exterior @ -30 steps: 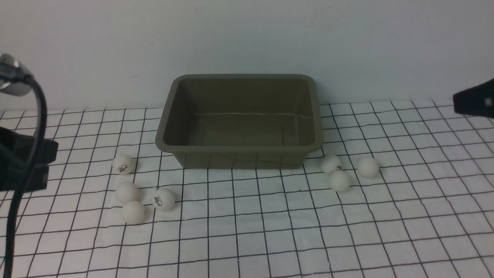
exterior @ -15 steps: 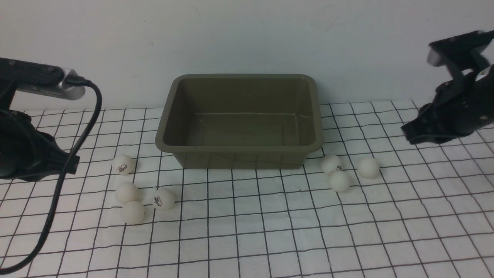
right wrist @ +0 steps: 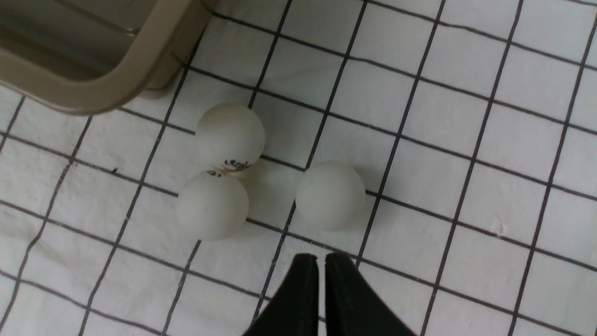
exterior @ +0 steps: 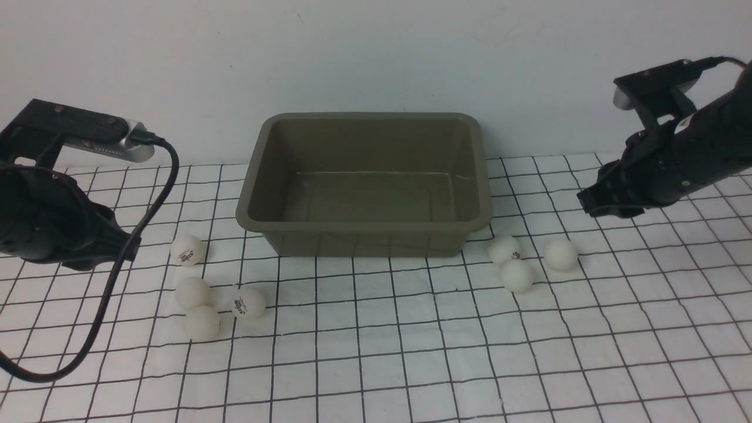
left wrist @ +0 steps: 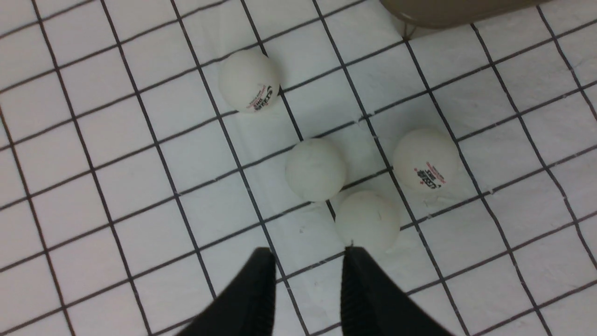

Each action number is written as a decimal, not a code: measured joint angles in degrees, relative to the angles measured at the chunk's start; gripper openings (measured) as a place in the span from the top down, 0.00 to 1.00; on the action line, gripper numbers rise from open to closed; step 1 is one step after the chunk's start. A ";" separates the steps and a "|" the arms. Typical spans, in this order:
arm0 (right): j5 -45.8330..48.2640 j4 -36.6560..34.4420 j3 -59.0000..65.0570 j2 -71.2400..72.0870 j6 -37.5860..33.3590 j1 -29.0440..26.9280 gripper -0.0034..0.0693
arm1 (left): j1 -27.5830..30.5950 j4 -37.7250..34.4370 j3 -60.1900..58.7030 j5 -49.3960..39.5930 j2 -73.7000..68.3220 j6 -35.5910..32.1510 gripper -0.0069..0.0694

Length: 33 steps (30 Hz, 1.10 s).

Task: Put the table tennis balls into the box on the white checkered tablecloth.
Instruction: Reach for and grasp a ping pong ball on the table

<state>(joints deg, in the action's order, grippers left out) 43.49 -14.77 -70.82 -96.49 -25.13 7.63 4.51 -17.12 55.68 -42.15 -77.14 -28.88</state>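
Both our arms are chunky matte black. The left arm (exterior: 50, 223), at the frame's left edge, carries a silver-tipped camera bar (exterior: 82, 130) with a thick black cable (exterior: 175, 167) looping off it. The right arm (exterior: 675, 167) has a tiny pale sticker (exterior: 685, 124). Our fingers (left wrist: 254, 298) are pointy black wedges.

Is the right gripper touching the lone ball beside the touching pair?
Apart. The right wrist view shows a strip of checkered tablecloth between the right gripper and that ball.

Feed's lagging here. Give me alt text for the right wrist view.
Three table tennis balls lie on the white checkered tablecloth beside a corner of the olive-green box. The right gripper, slightly open and empty, points toward them.
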 joint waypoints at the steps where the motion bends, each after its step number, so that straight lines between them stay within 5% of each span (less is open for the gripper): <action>1: 0.00 0.00 -0.58 -0.84 0.00 0.00 0.72 | 0.00 0.00 0.00 0.27 0.00 -0.19 0.67; 5: 1.45 0.00 -5.13 -5.33 1.07 0.00 0.46 | 0.00 -0.42 0.04 2.11 -0.60 -1.17 0.53; 10: 5.91 1.55 -11.42 -11.24 4.38 0.00 0.26 | 0.00 -1.88 0.22 2.23 -3.53 -1.17 0.48; 33: 10.83 1.94 -17.82 -24.59 6.66 0.90 0.23 | 0.00 -2.99 0.32 2.23 -5.53 -3.11 0.48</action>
<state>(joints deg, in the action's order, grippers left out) 54.32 -12.83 -88.64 -121.08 -18.47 8.54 4.51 -20.12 56.00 -39.92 -82.67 -31.99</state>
